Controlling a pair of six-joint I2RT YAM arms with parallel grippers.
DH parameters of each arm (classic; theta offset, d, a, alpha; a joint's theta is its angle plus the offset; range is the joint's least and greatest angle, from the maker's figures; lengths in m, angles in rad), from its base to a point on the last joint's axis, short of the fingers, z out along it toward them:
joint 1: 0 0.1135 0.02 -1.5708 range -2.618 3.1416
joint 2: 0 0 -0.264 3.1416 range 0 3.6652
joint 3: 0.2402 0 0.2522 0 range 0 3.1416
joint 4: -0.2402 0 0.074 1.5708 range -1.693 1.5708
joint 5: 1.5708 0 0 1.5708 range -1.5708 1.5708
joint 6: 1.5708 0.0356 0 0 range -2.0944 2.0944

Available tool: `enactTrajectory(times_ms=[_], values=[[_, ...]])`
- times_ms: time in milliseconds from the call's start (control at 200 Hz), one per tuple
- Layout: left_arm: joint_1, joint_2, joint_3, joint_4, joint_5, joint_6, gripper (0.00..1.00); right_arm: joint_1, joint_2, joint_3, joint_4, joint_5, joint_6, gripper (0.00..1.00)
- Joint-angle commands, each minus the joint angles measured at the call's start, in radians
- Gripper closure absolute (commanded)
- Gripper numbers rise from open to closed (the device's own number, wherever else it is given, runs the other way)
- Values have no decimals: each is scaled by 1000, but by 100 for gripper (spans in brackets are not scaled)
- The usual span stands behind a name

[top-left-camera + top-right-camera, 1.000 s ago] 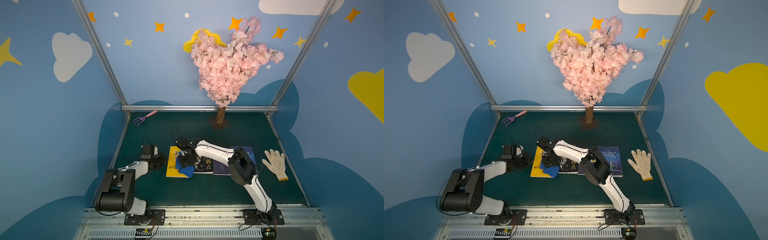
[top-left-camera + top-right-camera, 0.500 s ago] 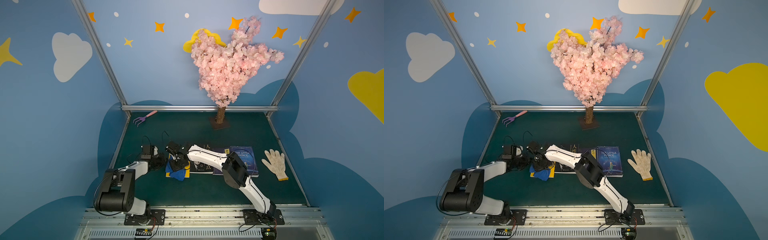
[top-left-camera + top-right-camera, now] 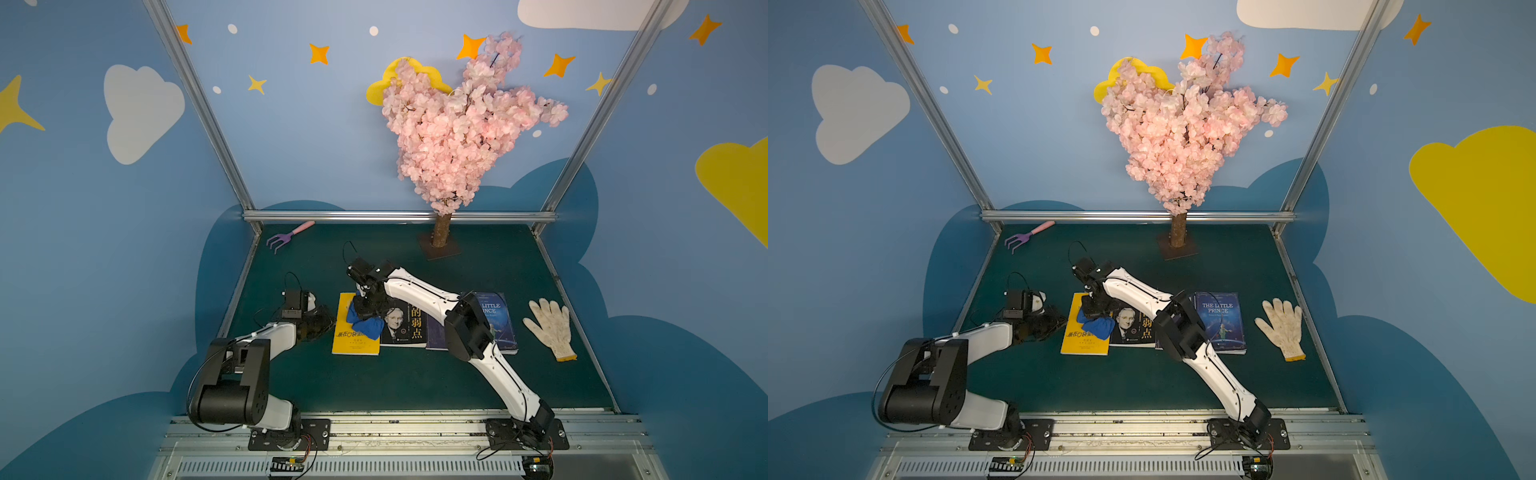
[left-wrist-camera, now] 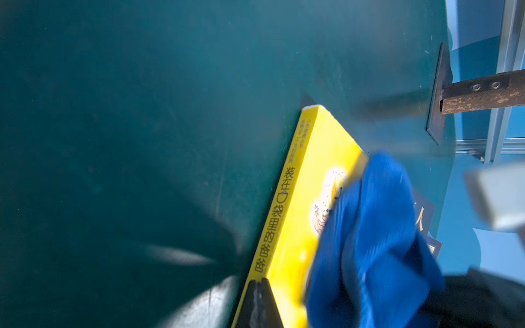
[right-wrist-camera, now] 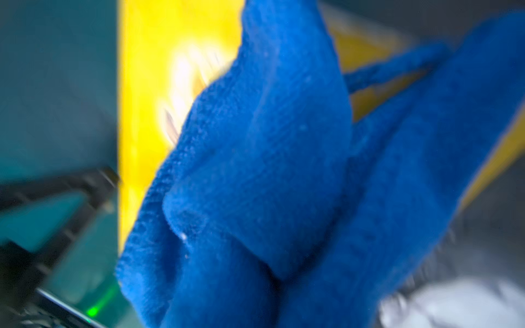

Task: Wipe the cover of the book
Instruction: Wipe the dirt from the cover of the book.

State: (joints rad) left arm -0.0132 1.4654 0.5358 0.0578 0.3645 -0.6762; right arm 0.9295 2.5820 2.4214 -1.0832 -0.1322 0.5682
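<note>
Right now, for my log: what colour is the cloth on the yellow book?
The cloth is solid blue, clearest in the right wrist view.

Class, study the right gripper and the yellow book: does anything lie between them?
Only the blue cloth, which the right gripper grips and which lies on the yellow book. It is the wiping tool; nothing else visible intervenes.

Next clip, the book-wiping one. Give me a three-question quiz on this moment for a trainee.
1. True or false: the blue cloth is partly over the yellow book.
2. Which arm's gripper holds the cloth? A) left B) right C) neither
3. What lies in the far left corner of the table?
Key: 1 true; 2 B, the right gripper; 3 a purple rake with a pink handle.
</note>
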Motion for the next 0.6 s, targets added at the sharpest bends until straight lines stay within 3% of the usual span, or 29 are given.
enactTrajectory(times_ms=[0,105,275,360,476,596], values=[[0,4,-11,-26,6,18,94,-37,158,46,-114,45,5,100],[0,4,-10,-22,9,17,94,-15,107,-61,-72,52,6,100],[0,12,-8,-18,11,14,94,96,-94,-455,94,65,28,100],[0,16,-10,-12,14,11,94,149,-157,-570,137,79,51,100],[1,28,-8,-7,23,9,94,158,-140,-536,110,115,33,100],[4,28,-8,-12,17,13,94,91,-28,-304,-13,161,0,100]])
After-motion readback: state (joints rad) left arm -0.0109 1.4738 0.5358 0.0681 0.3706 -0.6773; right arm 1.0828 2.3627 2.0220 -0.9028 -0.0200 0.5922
